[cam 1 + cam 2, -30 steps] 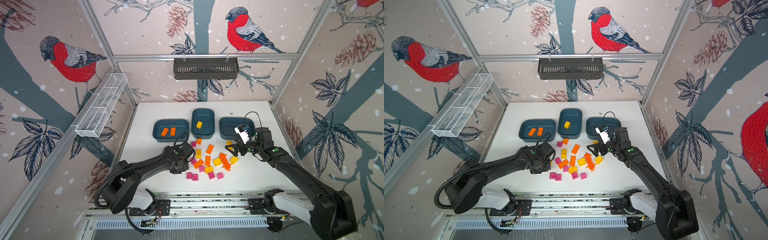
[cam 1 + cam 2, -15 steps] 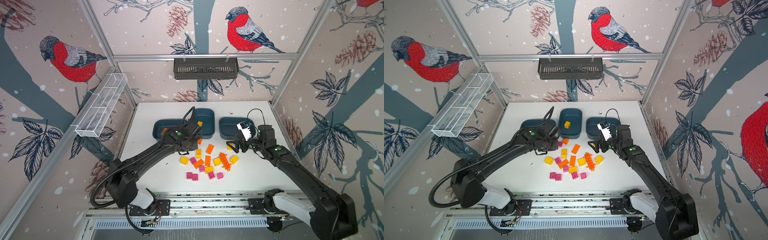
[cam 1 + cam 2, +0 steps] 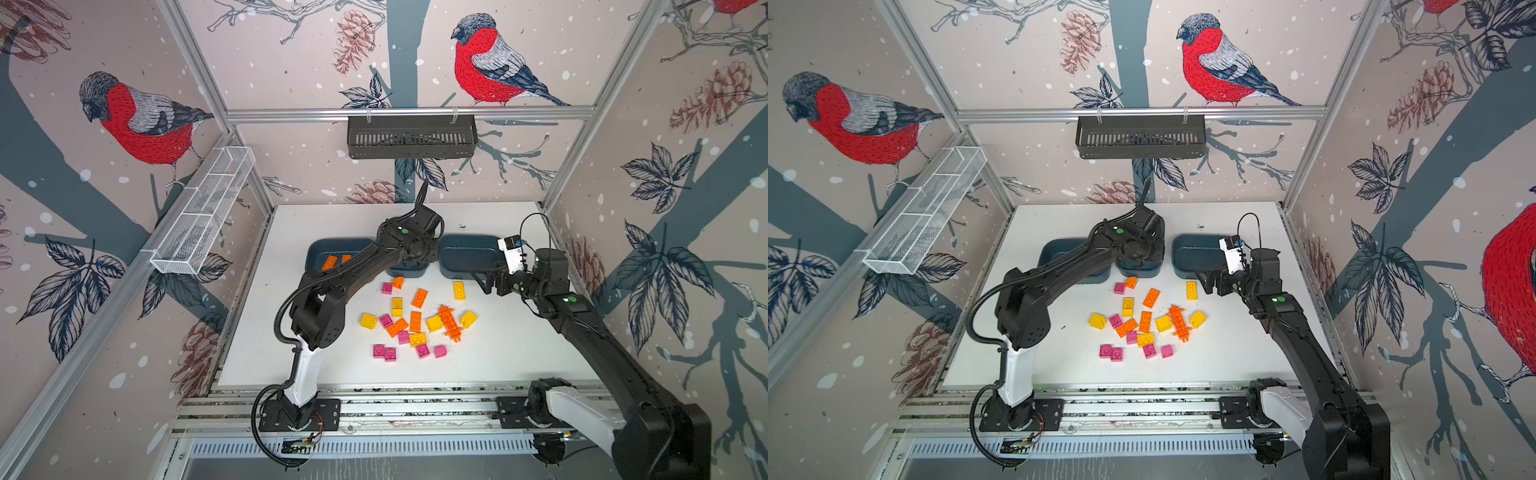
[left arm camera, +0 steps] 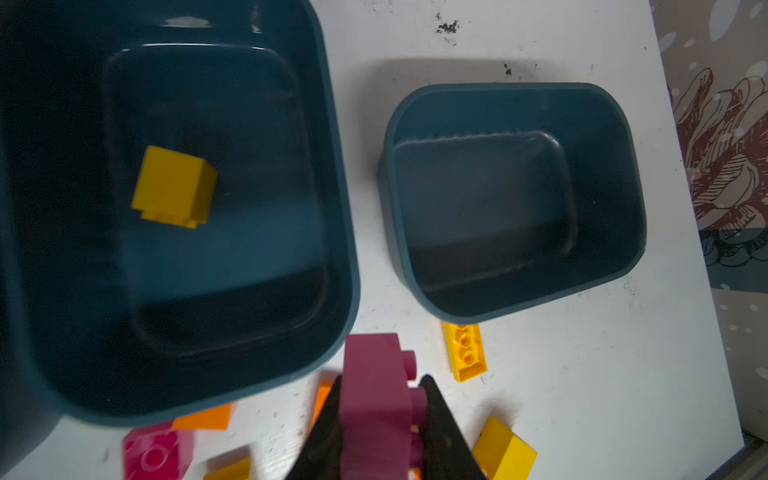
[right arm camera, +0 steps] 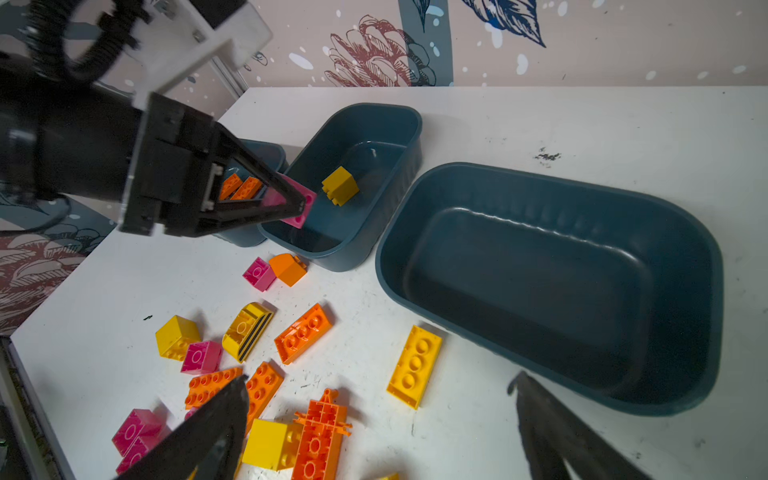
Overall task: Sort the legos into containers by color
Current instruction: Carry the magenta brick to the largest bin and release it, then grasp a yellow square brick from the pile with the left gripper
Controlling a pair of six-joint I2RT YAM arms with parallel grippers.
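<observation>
My left gripper is shut on a magenta lego and hangs at the near rim of the middle container, which holds one yellow brick. The right wrist view shows this gripper and its pink brick. The left container holds two orange bricks. Nothing lies in the right container. My right gripper stands open high over the table beside a yellow oblong brick. Several loose legos lie in front of the containers.
A long spiky orange piece lies at the pile's right side. A black slotted basket hangs on the back wall and a white wire-mesh tray on the left wall. The left arm hides most of the middle container in both top views.
The left arm rose from the pile with the magenta brick and swung back to the middle container. The right gripper drifted slightly right and stayed open.
</observation>
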